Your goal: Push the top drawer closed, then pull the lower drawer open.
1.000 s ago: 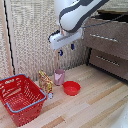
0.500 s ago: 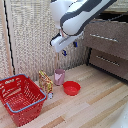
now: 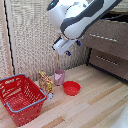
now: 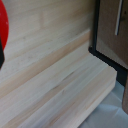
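Pale wood-plank floor [image 3: 95, 107] meets a dark cabinet; top drawer [image 3: 104, 38] and lower drawer [image 3: 109, 60] carry slim silver bars. The glossy white arm hangs above, gripper [image 3: 62, 47] open.

cabinet [image 3: 107, 47] sits at the exterior view's right, on the wooden floor [image 3: 90, 107]. top drawer [image 3: 106, 39] directly above the lower drawer [image 3: 109, 62], each with a bar handle across its front. arm [image 3: 80, 17] reaches in from the upper right, its gripper end [image 3: 64, 47] hanging in the air left of the cabinet, above the floor items. below it: cup [image 3: 59, 77] against the back wall [image 3: 35, 40], bowl [image 3: 71, 88] just in front and right of the cup, small packet [image 3: 45, 81] left of the cup. basket [image 3: 21, 98] furthest left, near the front. wrist view: floor planks, cabinet corner [image 4: 112, 35] at one edge.
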